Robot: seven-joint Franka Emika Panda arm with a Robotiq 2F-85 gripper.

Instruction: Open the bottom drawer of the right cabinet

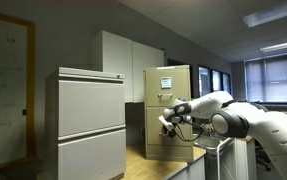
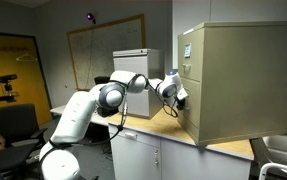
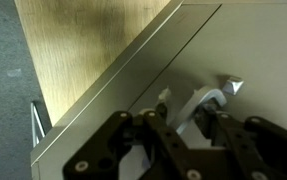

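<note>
The right cabinet [image 1: 180,85] is a beige metal cabinet with a small white label card on its upper front; it stands on a wooden tabletop [image 2: 163,130] and shows in both exterior views [image 2: 238,80]. Its bottom drawer [image 1: 179,146] is a plain beige front that looks flush with the cabinet, seen edge-on in an exterior view [image 2: 190,122]. My gripper [image 1: 166,122] is against that drawer front [image 2: 180,100]. In the wrist view my gripper's [image 3: 188,120] dark fingers sit on either side of the drawer's silver handle [image 3: 211,98], closed round it.
A wider pale grey cabinet [image 1: 88,125] stands in front. White wall cupboards [image 1: 123,60] hang behind. The wooden top [image 3: 83,50] runs along the cabinet's base. An office chair [image 2: 18,125] and a whiteboard [image 2: 98,50] are beyond the arm.
</note>
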